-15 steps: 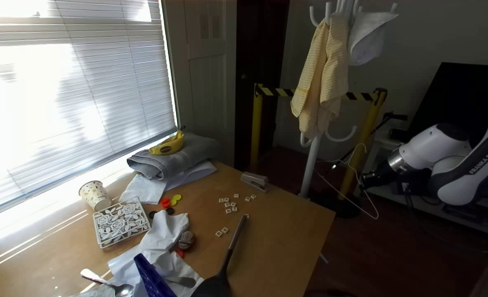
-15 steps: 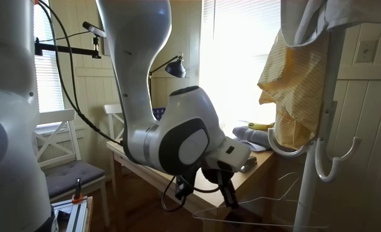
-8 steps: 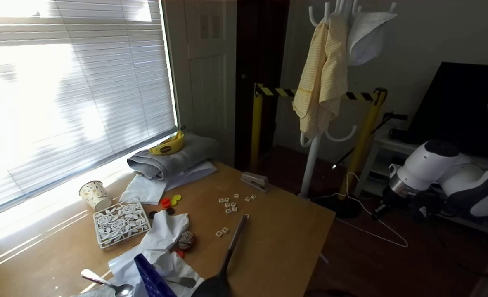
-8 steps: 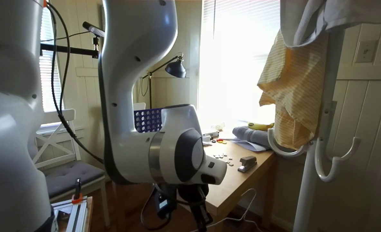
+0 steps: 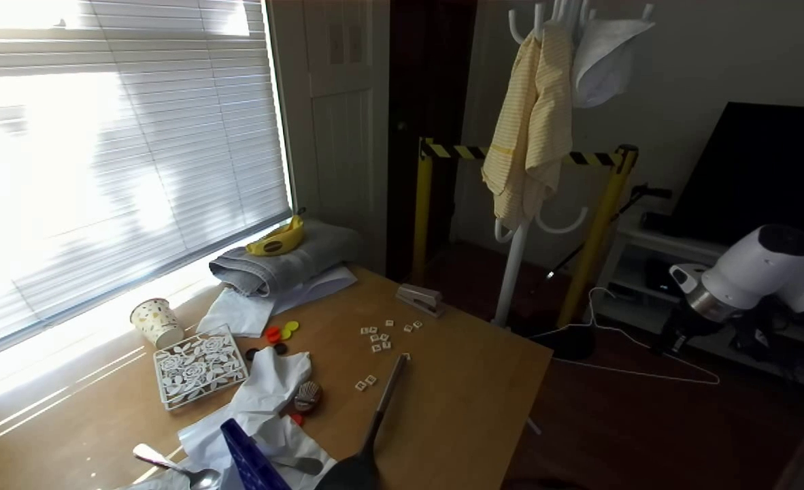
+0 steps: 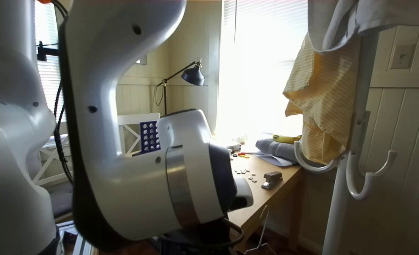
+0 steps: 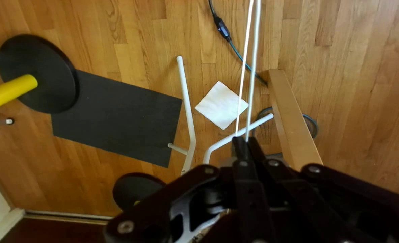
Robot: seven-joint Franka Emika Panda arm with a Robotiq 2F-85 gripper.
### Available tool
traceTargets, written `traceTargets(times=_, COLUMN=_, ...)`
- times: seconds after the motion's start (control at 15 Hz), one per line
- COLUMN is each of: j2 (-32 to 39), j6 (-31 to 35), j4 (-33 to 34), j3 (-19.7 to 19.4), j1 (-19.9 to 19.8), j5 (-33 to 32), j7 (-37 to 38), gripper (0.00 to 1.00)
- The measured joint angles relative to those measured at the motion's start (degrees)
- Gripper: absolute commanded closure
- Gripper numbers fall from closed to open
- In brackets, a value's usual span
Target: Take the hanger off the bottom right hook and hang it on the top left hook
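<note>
The thin wire hanger (image 5: 637, 371) is off the coat rack, low beside the table corner. My gripper (image 5: 660, 350) is shut on its wire in the fingertips. In the wrist view two pale wires of the hanger (image 7: 253, 71) run up from the closed fingertips (image 7: 242, 139). In an exterior view only the hook and neck of the hanger (image 6: 263, 232) show; my fingers are out of frame there, below the bottom edge. The white coat rack (image 5: 513, 279) has a top left hook (image 5: 515, 28) and a bottom right hook (image 5: 565, 228). The bottom right hook holds nothing.
A pale yellow garment (image 5: 531, 129) and a white cloth (image 5: 606, 64) hang on the rack. A yellow post (image 5: 590, 252) stands behind it. The table (image 5: 470, 381) with a stapler (image 5: 419, 299) is near the hanger. A white shelf (image 5: 609, 272) is behind the arm.
My gripper and the hanger have moved away from the rack, lower and to the right in an exterior view. The hanger has turned and looks flatter. The rack's garments stay put.
</note>
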Motion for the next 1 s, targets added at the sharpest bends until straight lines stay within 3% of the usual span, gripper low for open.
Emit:
traceTargets(times=0.33, j2=-5.1, j6=7.1, j4=0.4, j3=-9.1, j1=-2.5, j5=-16.8, j7=-9.2, gripper=0.99)
traceTargets(times=0.6, j2=-10.6, j6=13.2, j4=2.6, j3=-11.9, j1=-3.4, j5=-31.1, j7=-9.6, gripper=0.98)
traceTargets(times=0.73, j2=-14.0, j6=18.8, j4=4.7, j3=-12.3, j1=-4.5, j5=-33.7, j7=-9.6, gripper=0.98)
traceTargets(times=1.0, j2=-16.8, j6=20.2, j4=5.3, j3=-12.6, j1=-5.2, j5=-34.7, j7=-9.6, gripper=0.99)
